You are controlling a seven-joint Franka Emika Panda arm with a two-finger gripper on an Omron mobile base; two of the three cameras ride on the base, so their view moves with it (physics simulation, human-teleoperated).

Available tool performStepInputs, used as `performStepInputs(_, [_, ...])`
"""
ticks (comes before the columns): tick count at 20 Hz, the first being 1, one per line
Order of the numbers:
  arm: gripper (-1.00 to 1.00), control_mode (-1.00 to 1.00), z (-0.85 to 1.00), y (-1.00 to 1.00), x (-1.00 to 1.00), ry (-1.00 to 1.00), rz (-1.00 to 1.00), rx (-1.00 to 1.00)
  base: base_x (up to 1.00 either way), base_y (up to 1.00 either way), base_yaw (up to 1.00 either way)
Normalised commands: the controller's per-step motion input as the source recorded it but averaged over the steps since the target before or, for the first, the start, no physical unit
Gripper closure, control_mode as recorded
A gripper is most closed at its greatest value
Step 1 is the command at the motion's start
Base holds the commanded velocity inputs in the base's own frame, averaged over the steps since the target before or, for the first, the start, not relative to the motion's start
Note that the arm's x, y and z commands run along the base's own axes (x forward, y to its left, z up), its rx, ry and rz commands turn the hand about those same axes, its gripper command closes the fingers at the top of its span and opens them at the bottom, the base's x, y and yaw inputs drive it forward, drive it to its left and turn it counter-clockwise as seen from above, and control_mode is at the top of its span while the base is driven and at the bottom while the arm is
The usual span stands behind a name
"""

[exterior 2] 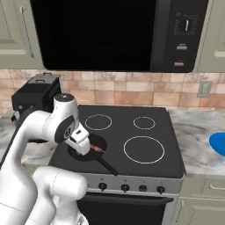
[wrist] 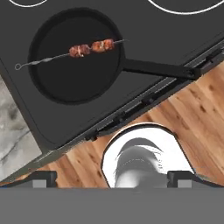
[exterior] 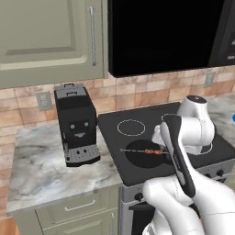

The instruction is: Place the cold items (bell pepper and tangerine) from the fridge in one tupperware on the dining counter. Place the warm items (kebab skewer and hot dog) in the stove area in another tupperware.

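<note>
From where I stand, the coffee machine [exterior: 77, 124] sits on the counter [exterior: 36, 165] at nine o'clock of the stove [exterior: 137, 137]. On the stove's near-left burner rests a black pan [wrist: 76, 54], and across it lies the kebab skewer [wrist: 72, 51], its meat chunks bunched toward three o'clock of the pan's middle and the thin ringed end reaching out to nine o'clock. The gripper [wrist: 111, 177] hangs above the stove's front edge with its jaws wide apart and nothing between them.

I judge the skewer light, stiff and thin, apt to roll or slip; the meat looks the surest place to pinch, being thicker than the rod. A blue thing [exterior 2: 218, 144] at three o'clock on the far counter is cut off by the picture's edge, so I cannot name it.
</note>
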Motion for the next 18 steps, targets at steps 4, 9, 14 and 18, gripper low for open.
performStepInputs(4, [-1.0, -1.0, -0.13, 0.09, 0.77, 0.02, 0.0, 0.18, 0.0, 0.0, 0.0])
performStepInputs(9, [-1.0, -1.0, -0.25, 0.03, 0.55, 0.02, -0.06, 0.14, 0.0, 0.0, 0.0])
performStepInputs(14, [-1.0, -1.0, -0.31, 0.03, 0.43, 0.05, -0.22, 0.04, 0.0, 0.0, 0.0])
performStepInputs(18, [-1.0, -1.0, -0.22, 0.0, 0.39, 0.15, -0.25, 0.02, 0.0, 0.0, 0.0])
